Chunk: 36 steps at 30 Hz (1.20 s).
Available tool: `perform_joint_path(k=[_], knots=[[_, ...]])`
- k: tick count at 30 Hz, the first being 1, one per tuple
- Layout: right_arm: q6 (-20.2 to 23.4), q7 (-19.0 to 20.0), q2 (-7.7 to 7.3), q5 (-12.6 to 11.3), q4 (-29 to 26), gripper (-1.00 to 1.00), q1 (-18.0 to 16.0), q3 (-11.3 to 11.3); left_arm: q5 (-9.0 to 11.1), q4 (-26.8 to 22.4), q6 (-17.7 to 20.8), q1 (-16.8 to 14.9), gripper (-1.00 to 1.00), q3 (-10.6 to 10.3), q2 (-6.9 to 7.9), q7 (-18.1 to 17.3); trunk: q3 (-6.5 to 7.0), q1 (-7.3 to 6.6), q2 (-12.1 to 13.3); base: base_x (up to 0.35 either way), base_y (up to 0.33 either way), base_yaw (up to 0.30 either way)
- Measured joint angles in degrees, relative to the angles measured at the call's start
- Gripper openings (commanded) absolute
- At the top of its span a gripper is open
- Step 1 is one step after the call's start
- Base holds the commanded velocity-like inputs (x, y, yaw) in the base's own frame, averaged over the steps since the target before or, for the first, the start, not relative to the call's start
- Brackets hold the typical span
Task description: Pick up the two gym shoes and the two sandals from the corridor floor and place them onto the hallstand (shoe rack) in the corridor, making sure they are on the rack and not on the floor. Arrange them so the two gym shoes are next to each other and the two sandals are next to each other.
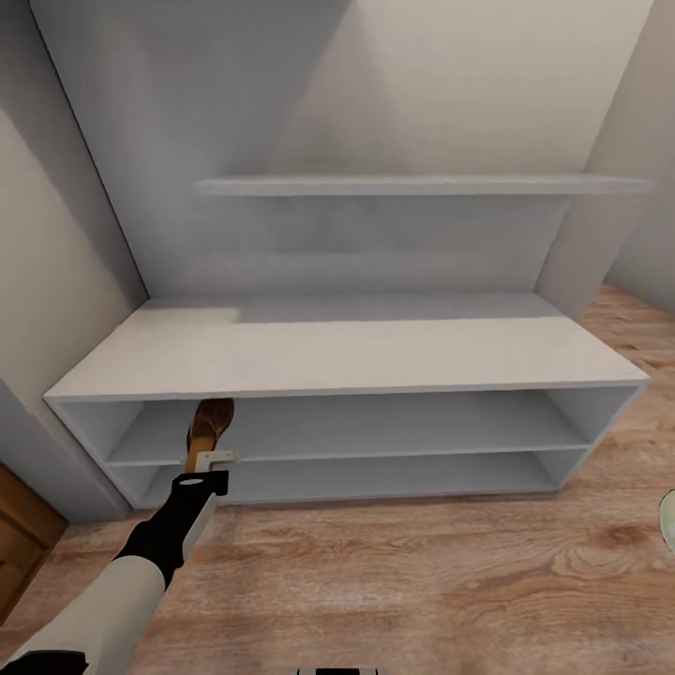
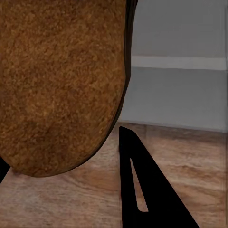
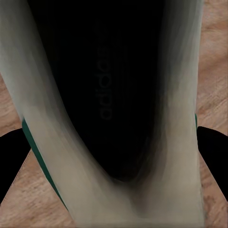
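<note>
Pinched in the left claw [image 1: 212, 457], the sandal [image 1: 208, 427] at seven o'clock hangs at the hallstand's [image 1: 356, 356] upper shelf mouth; released early, it could drop to the corridor floor [image 1: 422, 581], while the right claw [image 3: 114, 156] clamps a gym shoe [image 3: 114, 118].

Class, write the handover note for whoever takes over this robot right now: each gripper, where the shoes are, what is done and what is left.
Left gripper: shut on a sandal, held at the left end of the hallstand, at the mouth of its upper open shelf. It is not set down yet.
Right gripper: the right wrist view looks into a gym shoe between its fingers, over the corridor floor, so it appears shut on it.
Done: one sandal and one gym shoe picked up. No shoe rests on the rack yet.
Left: place both, then fetch the other sandal and gym shoe and pair them side by side.
</note>
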Motion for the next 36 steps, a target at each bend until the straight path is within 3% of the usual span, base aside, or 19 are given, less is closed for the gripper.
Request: perform_joint_path(k=[9,36], knots=[[0.0,0.0,0.00,0.0,0.0,-1.00,0.0,0.0,0.0,0.0,0.0,0.1,-1.00,0.0,-0.14,0.0,0.00,0.01,0.0,0.052,-0.009,0.000],[0.0,0.0,0.00,0.0,0.0,-1.00,0.0,0.0,0.1,0.0,0.0,0.1,-1.00,0.1,0.22,0.0,0.00,0.01,0.0,0.172,-0.013,0.000]])
